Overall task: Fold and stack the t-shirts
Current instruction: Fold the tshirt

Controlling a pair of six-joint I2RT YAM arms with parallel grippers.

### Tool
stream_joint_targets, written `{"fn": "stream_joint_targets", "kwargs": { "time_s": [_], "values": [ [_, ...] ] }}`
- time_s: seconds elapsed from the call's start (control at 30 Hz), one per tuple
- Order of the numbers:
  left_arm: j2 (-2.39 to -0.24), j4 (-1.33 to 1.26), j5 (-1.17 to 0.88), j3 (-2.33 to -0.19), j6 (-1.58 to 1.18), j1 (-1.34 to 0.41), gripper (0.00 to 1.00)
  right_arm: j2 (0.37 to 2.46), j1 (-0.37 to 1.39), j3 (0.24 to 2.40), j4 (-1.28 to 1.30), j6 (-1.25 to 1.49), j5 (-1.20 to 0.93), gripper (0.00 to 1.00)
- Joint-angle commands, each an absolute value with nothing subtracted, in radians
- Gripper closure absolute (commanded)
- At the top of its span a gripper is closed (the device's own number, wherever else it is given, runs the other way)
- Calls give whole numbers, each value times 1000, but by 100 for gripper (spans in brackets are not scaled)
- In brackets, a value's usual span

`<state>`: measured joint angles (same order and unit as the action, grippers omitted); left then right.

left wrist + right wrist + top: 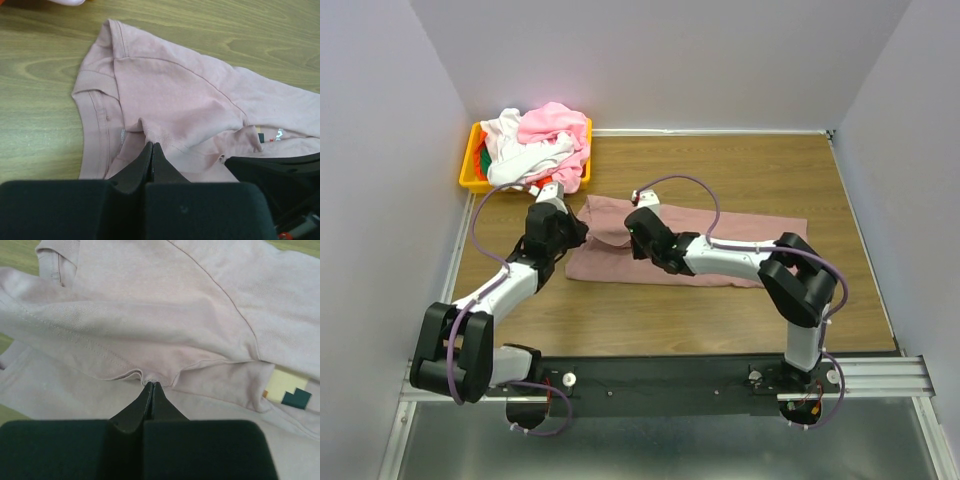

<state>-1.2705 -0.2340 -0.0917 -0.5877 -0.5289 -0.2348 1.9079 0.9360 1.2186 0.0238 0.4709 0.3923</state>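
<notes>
Cloth: the mauve t-shirt [745, 238] was a soft, matte knit in dusty pink, with a ribbed collar [93, 131] and double-stitched hems.
Place: it lay across the middle of the counter [720, 315], stretched left to right. Its left end was rumpled into loose folds between the two arms.
Print: a small blocky print [287, 390] of pale yellow and dark teal squares peeked from under a fold.
Left claw: the left claw [151, 150] had its black, tapered fingers pressed together on a pucker of the shirt beside the collar.
Right claw: the right claw [151, 388] was clamped the same way on a folded hem edge.
Heap: a heap of t-shirts [542, 140], light pink and white with bits of red and green, spilled over the yellow bin [472, 172] at the far left.
Counter: smooth, wood-grained brown.
</notes>
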Motion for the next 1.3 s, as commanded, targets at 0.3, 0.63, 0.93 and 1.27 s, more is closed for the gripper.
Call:
{"fn": "stream_joint_targets", "kwargs": {
  "time_s": [0.3, 0.63, 0.93, 1.27],
  "values": [
    [-1148, -249, -132, -460, -569, -241, 100, 1753, 942, 1094, 34, 499, 408, 100],
    [-1071, -226, -127, -410, -607, -281, 100, 1686, 945, 1043, 35, 489, 403, 100],
    [-1048, -193, -49, -384, -664, -367, 100, 1661, 943, 982, 35, 502, 403, 99],
    [-1020, -146, 69, -361, -706, -422, 100, 1660, 951, 940, 35, 520, 396, 100]
  ]
}}
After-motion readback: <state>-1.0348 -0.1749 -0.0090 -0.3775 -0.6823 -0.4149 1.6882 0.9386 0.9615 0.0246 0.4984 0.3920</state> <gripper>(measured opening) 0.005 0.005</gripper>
